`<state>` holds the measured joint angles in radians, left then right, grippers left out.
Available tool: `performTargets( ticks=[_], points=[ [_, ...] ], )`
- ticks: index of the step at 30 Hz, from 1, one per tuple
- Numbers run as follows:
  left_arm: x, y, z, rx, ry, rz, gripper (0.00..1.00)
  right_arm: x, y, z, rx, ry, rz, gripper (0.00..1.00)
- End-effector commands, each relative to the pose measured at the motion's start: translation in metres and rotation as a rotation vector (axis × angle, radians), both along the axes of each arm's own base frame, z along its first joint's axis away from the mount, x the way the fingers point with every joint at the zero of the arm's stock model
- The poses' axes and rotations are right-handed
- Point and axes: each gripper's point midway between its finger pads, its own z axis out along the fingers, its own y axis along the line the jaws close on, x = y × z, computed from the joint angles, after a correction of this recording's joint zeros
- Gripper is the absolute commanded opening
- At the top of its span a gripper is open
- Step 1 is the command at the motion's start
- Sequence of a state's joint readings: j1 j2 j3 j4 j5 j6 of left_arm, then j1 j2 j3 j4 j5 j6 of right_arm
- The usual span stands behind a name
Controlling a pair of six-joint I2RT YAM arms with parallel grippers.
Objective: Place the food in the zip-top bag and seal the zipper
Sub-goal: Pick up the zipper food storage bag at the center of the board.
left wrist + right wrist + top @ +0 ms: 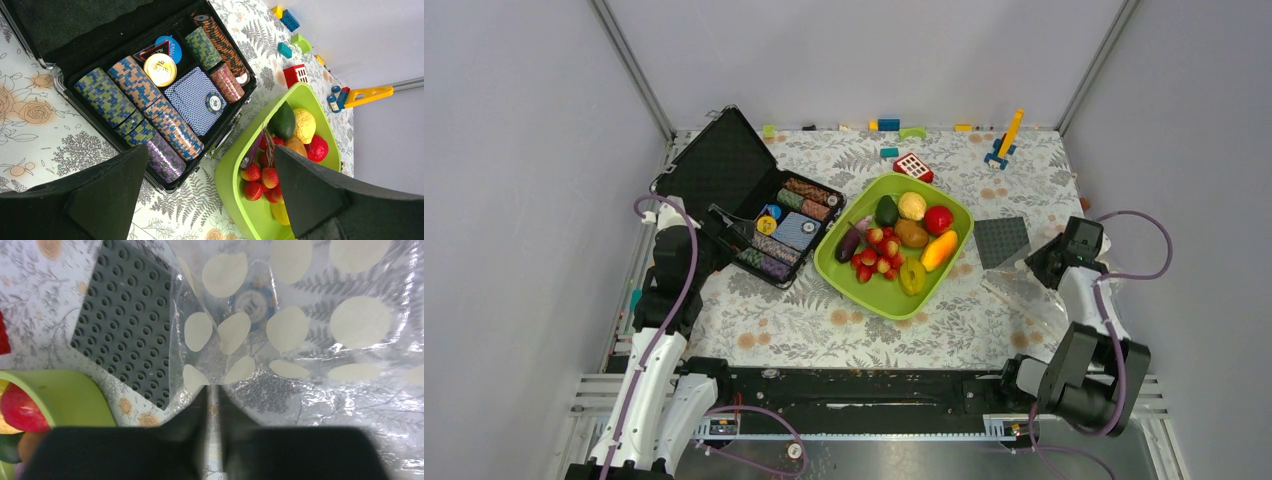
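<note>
The food (pixel 899 240), strawberries, apple, mango, avocado, eggplant, kiwi and a yellowish ball, lies in the lime-green tray (pixel 864 292). The clear zip-top bag (pixel 1036 302) with white dots lies flat on the cloth at the right. In the right wrist view its plastic (pixel 325 340) puckers into my right gripper (pixel 212 390), whose jaws stand a thin slit apart on that fold. I cannot make out the zipper. My left gripper (pixel 210 150) hangs wide open over the gap between the chip case and the tray (pixel 230 185), holding nothing.
An open black case of poker chips (pixel 779 225) sits left of the tray. A grey studded baseplate (pixel 1002 240) lies beside the bag, partly under it. One blue chip (pixel 252 302) shows through the bag. Small building bricks (pixel 912 165) are scattered along the back edge.
</note>
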<state>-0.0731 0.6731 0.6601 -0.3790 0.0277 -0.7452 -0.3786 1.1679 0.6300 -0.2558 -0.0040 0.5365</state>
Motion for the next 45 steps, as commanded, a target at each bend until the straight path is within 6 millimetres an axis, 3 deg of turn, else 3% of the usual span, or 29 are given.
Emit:
performTargets(
  ticks=[1,2,3,8,13,18,21,30,37,41,45],
  points=[
    [0.006,0.000,0.014,0.015,-0.074,-0.013,0.99,0.008,0.008,-0.009,0.010,0.096,0.091,0.80],
    [0.007,0.001,0.012,0.019,-0.074,-0.009,0.99,0.007,0.006,-0.012,-0.026,0.143,0.095,0.97],
    [0.008,0.002,0.012,0.024,-0.076,-0.005,0.99,0.007,0.008,-0.014,-0.068,0.190,0.107,0.99],
    [0.014,0.006,0.008,0.057,-0.063,0.005,0.99,0.020,0.003,-0.022,-0.105,0.289,0.098,1.00],
    [0.020,0.005,0.001,0.073,-0.044,-0.004,0.99,0.011,-0.005,-0.039,-0.109,0.432,0.060,0.99],
    [0.024,0.005,-0.004,0.081,-0.025,-0.009,0.99,0.013,-0.003,-0.042,-0.097,0.449,0.075,0.92],
    [0.024,0.005,-0.007,0.085,-0.012,-0.011,0.99,0.017,-0.003,-0.043,-0.092,0.445,0.089,0.81],
    [0.020,0.006,-0.005,0.090,-0.018,-0.009,0.99,0.023,-0.002,-0.037,-0.100,0.389,0.095,0.29],
    [0.016,0.007,-0.003,0.092,-0.030,-0.010,0.99,0.023,-0.001,-0.032,-0.105,0.336,0.087,0.00],
    [0.016,0.007,-0.001,0.090,-0.041,-0.008,0.99,0.023,0.007,-0.016,-0.088,0.258,0.096,0.00],
    [0.016,-0.003,0.005,0.078,-0.078,-0.064,0.99,0.017,0.018,0.018,-0.062,0.145,0.091,0.00]
  ],
)
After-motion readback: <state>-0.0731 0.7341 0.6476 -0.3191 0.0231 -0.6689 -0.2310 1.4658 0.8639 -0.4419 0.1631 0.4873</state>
